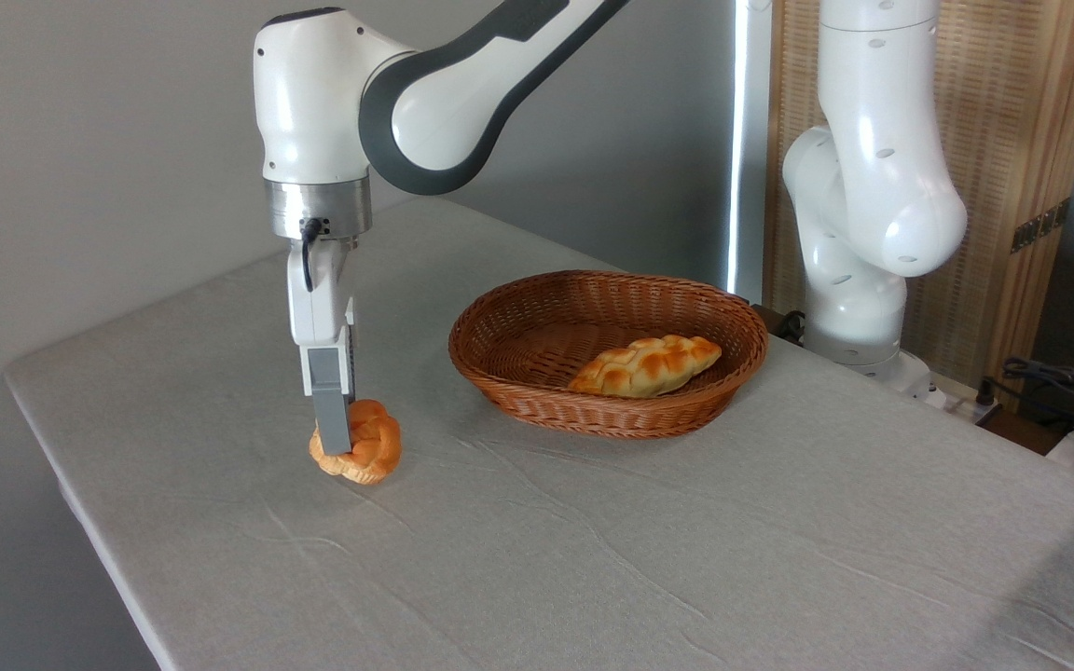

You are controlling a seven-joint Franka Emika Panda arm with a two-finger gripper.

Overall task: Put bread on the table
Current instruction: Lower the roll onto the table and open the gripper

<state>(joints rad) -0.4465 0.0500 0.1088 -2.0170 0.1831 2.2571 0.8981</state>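
My gripper (337,445) is clamped on the bun (357,454), which rests on the counter (593,540). Looks soft and light; side grip across the middle suits.

My table (686,559), draped in wrinkled grey cloth, carries the bread (369,447) near its left edge. A wicker basket (608,401) rests toward the middle, well apart from it.

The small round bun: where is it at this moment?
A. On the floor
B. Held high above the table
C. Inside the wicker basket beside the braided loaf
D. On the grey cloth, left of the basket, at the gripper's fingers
D: the bun sits on the table cloth under the gripper, left of the basket.
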